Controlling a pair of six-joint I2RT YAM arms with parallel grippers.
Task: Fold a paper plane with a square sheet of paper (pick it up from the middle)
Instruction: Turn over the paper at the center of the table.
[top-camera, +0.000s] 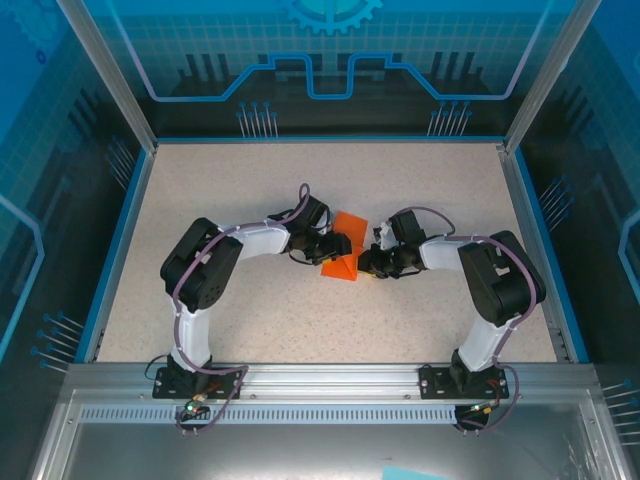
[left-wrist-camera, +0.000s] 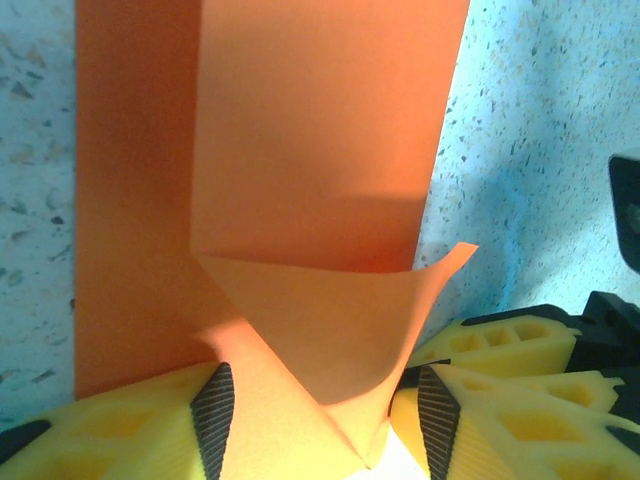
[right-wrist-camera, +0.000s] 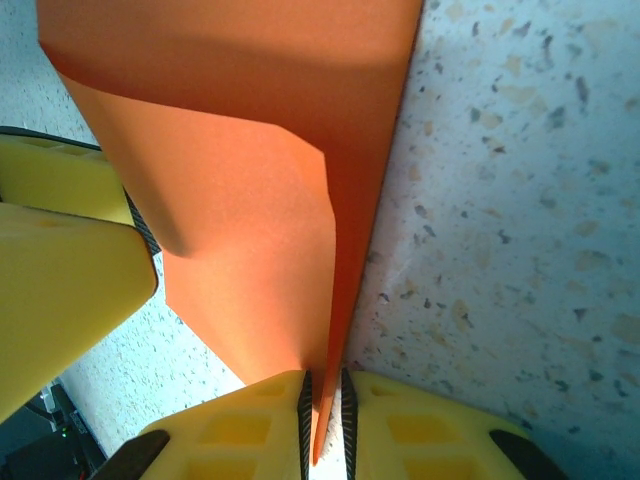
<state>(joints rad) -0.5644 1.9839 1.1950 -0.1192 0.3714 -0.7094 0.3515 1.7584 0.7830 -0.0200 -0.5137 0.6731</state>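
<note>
Clenched on a thin folded edge of the paper plane (right-wrist-camera: 250, 250), the right claw (right-wrist-camera: 322, 385) pinches the orange sheet between its black pads (right-wrist-camera: 305, 400), just above the speckled table (right-wrist-camera: 500, 200). Left claw (left-wrist-camera: 325, 400): jaws half apart, with a curled flap of the same sheet (left-wrist-camera: 320, 130) rising between its fingers (left-wrist-camera: 215, 420); whether they press the flap or merely bracket it cannot be told. From above, the paper plane (top-camera: 350, 228) sits at the middle of the table (top-camera: 250, 330), part of it flat and part raised. The left claw (top-camera: 335, 245) meets it from the table's left half and the right claw (top-camera: 368, 262) from the table's right half.

Handling, as judged: the sheet is very light, thin and limp. It keeps a crease but bows and curls wherever it is unsupported. Its smooth face would likely slide on the table and slip from a loose pinch, while a hard tug could crumple or tear it. A creased, doubled edge near the sheet's middle looks the surest place to take hold, rather than a free corner
</note>
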